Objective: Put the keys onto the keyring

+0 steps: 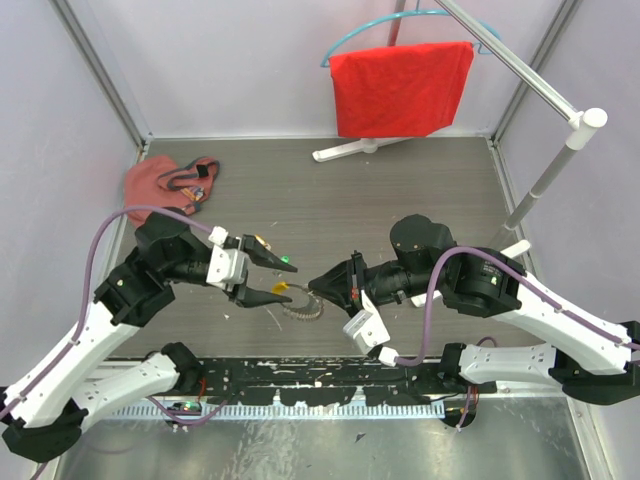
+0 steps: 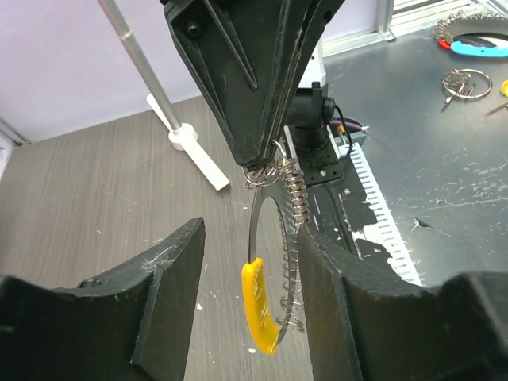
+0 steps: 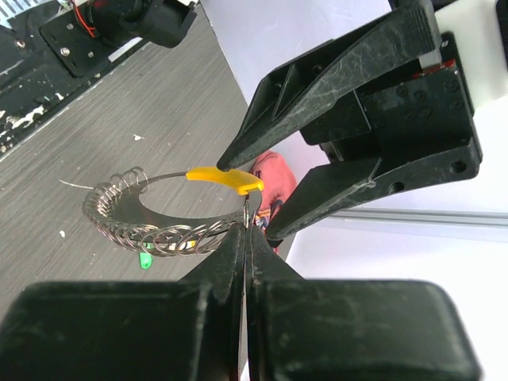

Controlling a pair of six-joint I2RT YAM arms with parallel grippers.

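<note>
Silvery keyring [image 3: 171, 238] pinched in right end effector [image 3: 248, 234] — left end effector [image 3: 250, 198] spread astride it.

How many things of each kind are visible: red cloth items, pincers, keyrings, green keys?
Red cloth items: 2 (hanging red cloth, red cloth pouch with cords)
Black two-finger pincers: 2 (left pincer, right pincer)
Silvery coiled metal keyring with a yellow segment: 1
Tiny green-headed key: 1
Total: 6

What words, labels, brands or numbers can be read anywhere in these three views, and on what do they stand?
None: no legible word, number or logo shows on the left claw, the right claw, the keyring, the red cloth or the table.
</note>
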